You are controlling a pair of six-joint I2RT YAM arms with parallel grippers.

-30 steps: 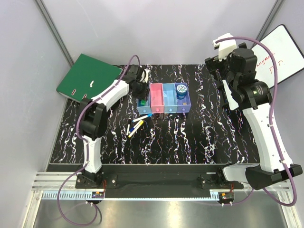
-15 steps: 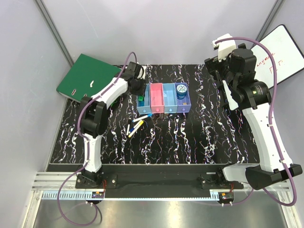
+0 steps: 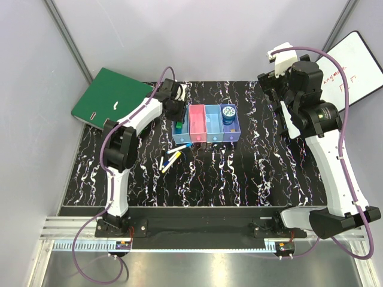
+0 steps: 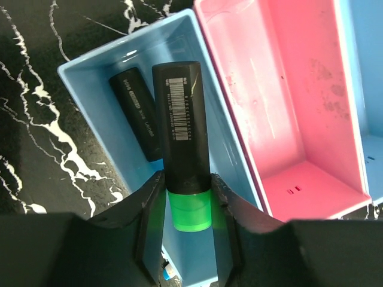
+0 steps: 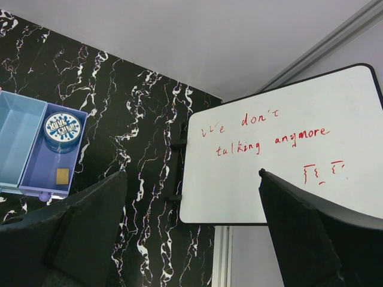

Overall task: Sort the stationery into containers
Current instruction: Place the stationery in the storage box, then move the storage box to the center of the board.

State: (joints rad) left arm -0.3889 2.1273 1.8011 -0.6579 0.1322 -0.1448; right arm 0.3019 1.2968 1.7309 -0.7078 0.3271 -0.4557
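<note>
My left gripper is opening around a black marker with a green cap, over the leftmost light blue bin of the container row. A second black marker lies in that bin. The pink bin is empty. The round blue tin sits in the purple bin, also in the right wrist view. Short blue, yellow and white pens lie on the table in front of the row. My right gripper is open, empty, raised at the back right.
The large green ring binder lies at the back left corner. A whiteboard with red writing leans at the back right. Small items lie at the front foot of the bins. The table top is black marble-patterned.
My left wrist has shifted slightly toward the back over the leftmost bin, the marker still between its fingers. The right arm has not moved.
</note>
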